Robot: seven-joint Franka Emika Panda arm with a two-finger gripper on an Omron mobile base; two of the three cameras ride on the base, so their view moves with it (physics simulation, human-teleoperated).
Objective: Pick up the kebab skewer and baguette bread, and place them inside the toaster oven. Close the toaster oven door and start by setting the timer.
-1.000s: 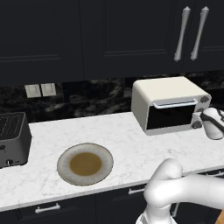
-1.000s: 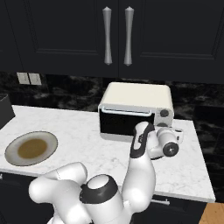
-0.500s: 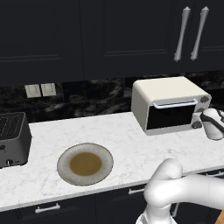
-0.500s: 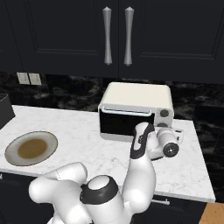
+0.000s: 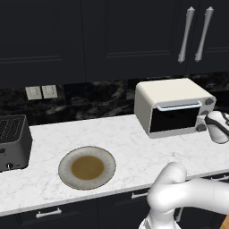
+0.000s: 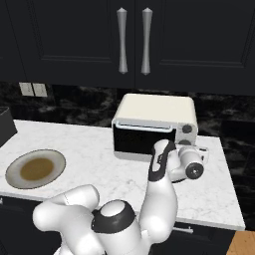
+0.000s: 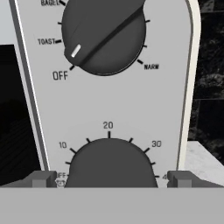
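Hand view puts you right at the timer knob (image 7: 109, 164), the fingers (image 7: 43, 179) apart on either side of it, not yet closed. The toaster oven (image 6: 154, 124) sits at the back of the tabletop (image 5: 134, 152) with its door (image 5: 174, 118) closed. The plate (image 5: 87, 167) is bare. By the look of it, only setting the timer is left.

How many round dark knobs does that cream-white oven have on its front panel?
3 on the cream-white boxy toaster oven: the upper dark mode knob, and the lower dark timer knob directly beneath it, between the gripper's fingertips. The third lies outside the close-up.
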